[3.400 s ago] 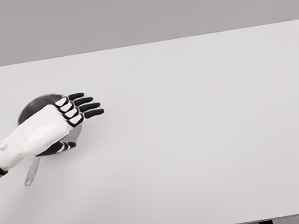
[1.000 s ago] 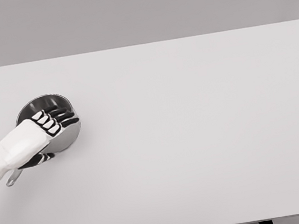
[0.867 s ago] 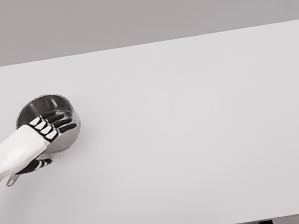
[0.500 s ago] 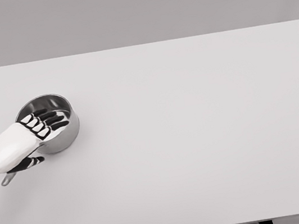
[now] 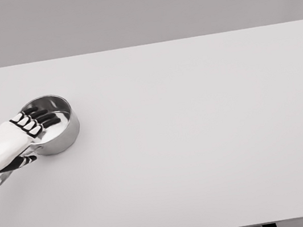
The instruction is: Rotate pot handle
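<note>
On the white table [image 5: 202,140], at its nine o'clock side, stands a steel pot [image 5: 56,128]. Its handle [image 5: 1,178] points toward eight o'clock. The left hand [image 5: 15,143] lies over it, fingers extended, grasping nothing.

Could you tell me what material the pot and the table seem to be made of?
The pot looks like polished metal, probably stainless steel: its wall is silvery with bright reflections and dark bands. The table looks matte white, perhaps laminate or painted board; it shows no gloss or grain, so its material stays open. This is a simulator render, so both are only appearances.
</note>
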Robot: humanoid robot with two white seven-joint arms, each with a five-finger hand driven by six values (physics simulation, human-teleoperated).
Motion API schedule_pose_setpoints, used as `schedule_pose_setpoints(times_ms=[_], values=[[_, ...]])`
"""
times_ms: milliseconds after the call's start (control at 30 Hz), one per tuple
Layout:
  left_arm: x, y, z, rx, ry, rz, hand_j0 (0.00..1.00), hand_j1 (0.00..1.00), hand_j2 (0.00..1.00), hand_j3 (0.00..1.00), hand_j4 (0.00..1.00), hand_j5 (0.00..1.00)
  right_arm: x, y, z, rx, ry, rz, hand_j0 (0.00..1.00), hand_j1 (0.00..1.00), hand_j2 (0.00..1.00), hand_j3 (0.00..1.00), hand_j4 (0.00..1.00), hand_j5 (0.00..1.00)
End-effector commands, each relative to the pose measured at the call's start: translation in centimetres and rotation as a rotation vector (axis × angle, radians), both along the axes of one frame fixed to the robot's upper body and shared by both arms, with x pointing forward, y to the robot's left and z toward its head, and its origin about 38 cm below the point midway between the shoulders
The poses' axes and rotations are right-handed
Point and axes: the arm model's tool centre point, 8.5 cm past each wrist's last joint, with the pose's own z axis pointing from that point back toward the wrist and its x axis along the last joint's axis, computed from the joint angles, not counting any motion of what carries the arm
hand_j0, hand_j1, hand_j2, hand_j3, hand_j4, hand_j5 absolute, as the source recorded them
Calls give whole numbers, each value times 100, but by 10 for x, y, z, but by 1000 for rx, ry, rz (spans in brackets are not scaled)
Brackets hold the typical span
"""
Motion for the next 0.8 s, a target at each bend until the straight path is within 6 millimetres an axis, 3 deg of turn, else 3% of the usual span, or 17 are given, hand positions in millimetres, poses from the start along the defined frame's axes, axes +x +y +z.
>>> schedule_pose_setpoints(times_ms=[0, 100, 767], values=[[0, 1, 1, -4, -1, 3, 100, 100, 100, 100, 100, 100, 0, 0, 0, 0, 0, -1, 100, 100, 100, 100, 100, 100], [2, 12, 2, 9, 1, 29, 100, 100, 100, 100, 100, 100, 0, 0, 0, 0, 0, -1, 100, 100, 100, 100, 100, 100], [5, 26, 5, 26, -2, 65, 100, 100, 100, 100, 100, 100, 0, 0, 0, 0, 0, -1, 100, 100, 100, 100, 100, 100]])
